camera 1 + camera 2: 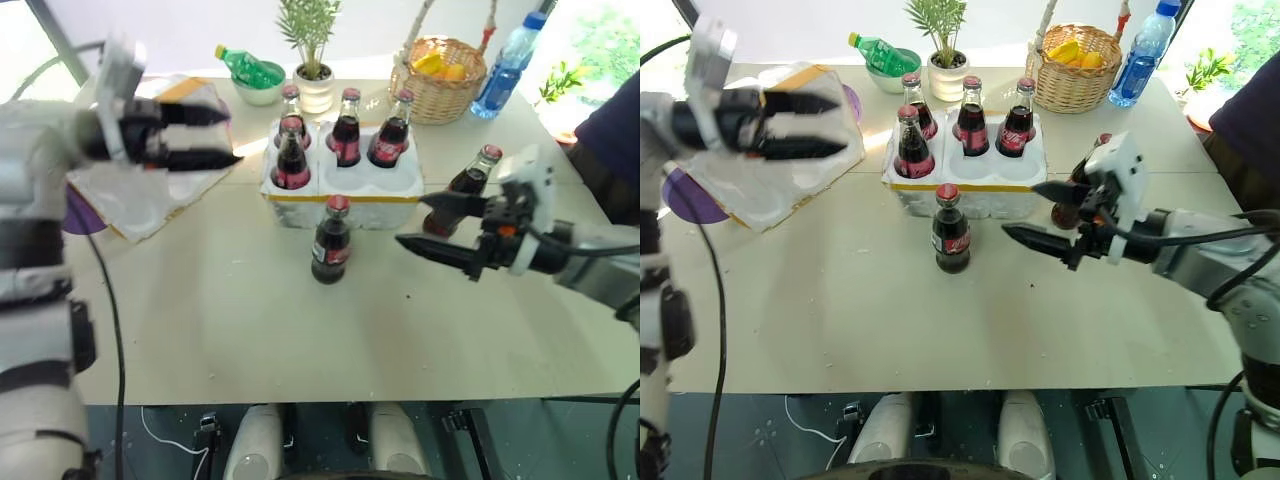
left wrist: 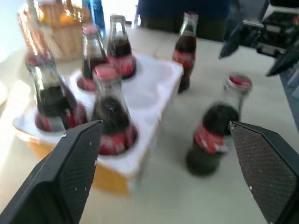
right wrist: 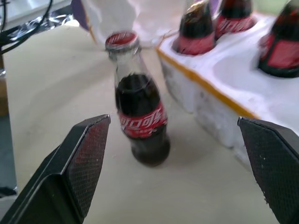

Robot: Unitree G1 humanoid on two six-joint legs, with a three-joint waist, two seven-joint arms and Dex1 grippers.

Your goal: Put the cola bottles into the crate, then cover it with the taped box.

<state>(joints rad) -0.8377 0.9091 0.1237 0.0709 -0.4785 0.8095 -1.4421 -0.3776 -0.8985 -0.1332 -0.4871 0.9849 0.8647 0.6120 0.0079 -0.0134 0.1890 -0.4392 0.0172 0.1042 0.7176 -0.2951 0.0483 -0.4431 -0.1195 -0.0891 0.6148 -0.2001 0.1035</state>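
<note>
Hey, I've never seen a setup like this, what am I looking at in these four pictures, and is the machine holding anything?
It is a two-armed humanoid robot working at a table. The two wide pictures come from cameras in its head, looking down over its arms. The other two come from cameras on its wrists, looking out between the black fingers. The left gripper and the right gripper are both open and hold nothing. On the table a white foam crate holds four cola bottles. One more bottle stands in front of the crate, another behind the right gripper. A taped box lies to the left. A basket, a potted plant, a water bottle and a green bottle stand at the back.
</note>
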